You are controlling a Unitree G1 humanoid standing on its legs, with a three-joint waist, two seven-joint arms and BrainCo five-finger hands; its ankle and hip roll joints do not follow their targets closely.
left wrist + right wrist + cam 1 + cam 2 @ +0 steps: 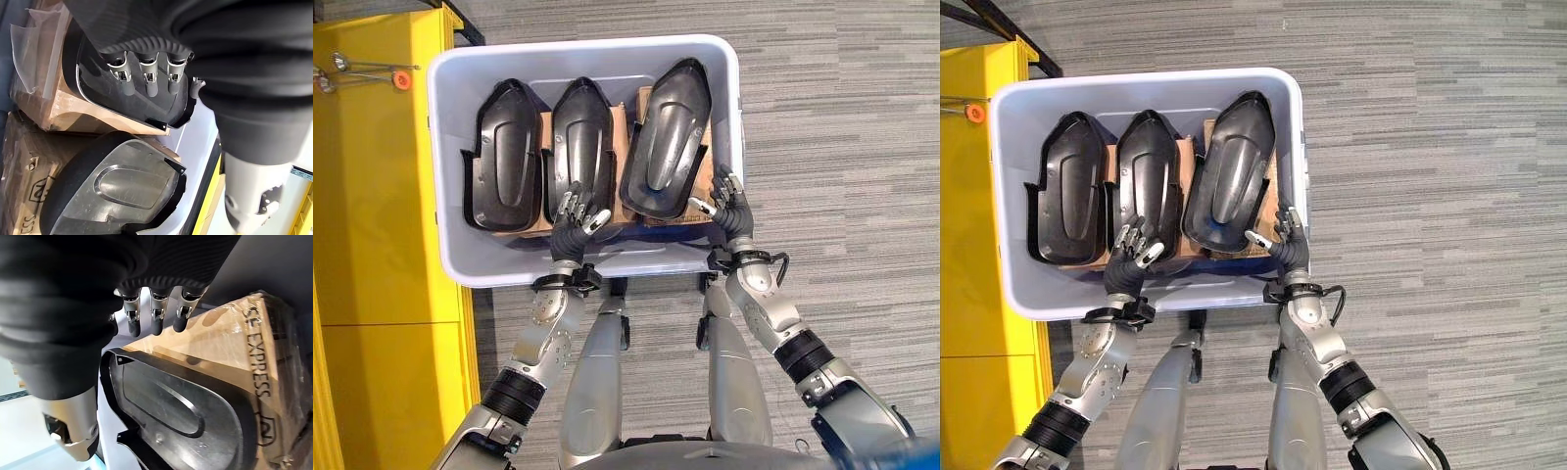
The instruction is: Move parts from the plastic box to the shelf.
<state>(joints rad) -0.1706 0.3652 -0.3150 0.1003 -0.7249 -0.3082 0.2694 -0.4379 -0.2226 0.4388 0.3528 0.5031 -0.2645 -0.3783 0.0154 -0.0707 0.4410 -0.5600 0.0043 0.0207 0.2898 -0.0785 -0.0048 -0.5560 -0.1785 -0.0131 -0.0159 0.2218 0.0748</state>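
Black parts sit three abreast on cardboard in the box (445, 147). My left hand (576, 221) hovers loose-fingered over the middle part (579, 147); my right hand (729, 208) hangs wide beside the right part (666, 137). Best to grip one part's near edge from both sides.

Three parts are laid side by side in the plastic box (446, 166), propped on cardboard boxes (230, 342) underneath: the middle part (581, 147) is found right ahead of the left hand (576, 223), with the left part (504, 157) off to that hand's left. The right part (666, 137) is sat just left of and ahead of the right hand (729, 208), which is held over the box's near right corner. The shelf (372, 176) is stood well left of both hands, up against the box's left wall.
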